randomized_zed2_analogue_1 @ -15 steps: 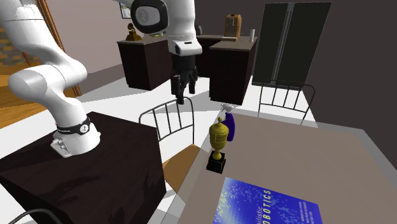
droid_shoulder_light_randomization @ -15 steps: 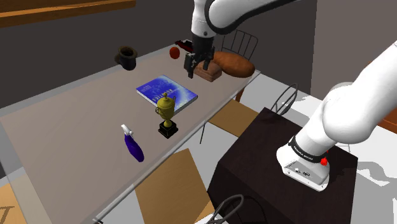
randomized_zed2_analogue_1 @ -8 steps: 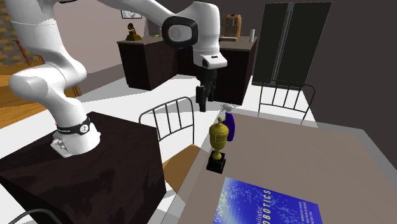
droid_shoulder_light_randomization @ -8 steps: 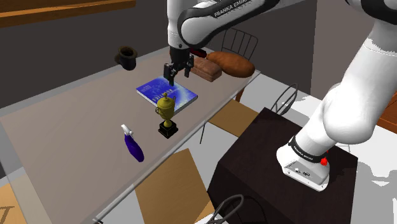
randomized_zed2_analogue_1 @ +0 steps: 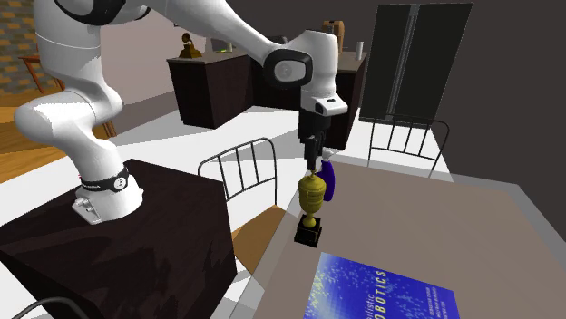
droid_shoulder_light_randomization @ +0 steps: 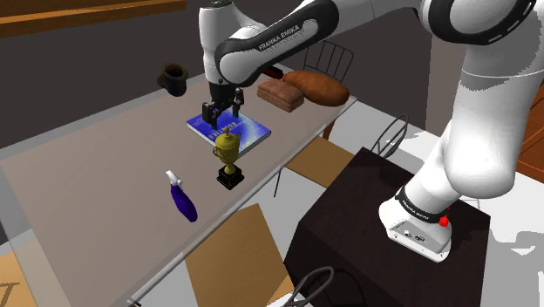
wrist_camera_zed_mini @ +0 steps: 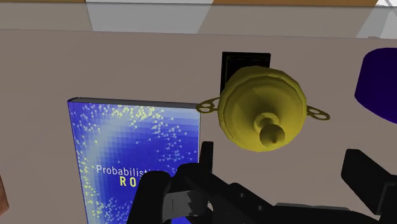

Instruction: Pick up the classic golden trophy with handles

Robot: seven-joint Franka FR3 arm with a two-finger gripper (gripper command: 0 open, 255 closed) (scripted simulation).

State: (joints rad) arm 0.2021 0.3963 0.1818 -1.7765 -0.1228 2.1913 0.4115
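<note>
The black two-finger hand is released: its fingers stand well apart and touch nothing. It hangs straight above the golden trophy with thin side handles and a black square base. In the wrist view the cup's lid and knob lie in line with the gap between the fingers, lower down and clear of them. The second exterior view puts the hand just over the trophy's top; whether the tips reach the knob's height is hard to make out.

The trophy stands upright on the pale grey-brown tabletop, near its long edge on the stand's side. A blue starry book lies flat just beside it, partly covered by the hand in the shoulder view; its white and yellow title is cut off in the wrist view. Further along that edge sits a deep purple spray bottle with a white nozzle, half hidden behind the trophy in the second exterior view. Toward the far corner lie a brown loaf and a brown block; a dark cup sits by the far edge.
</note>
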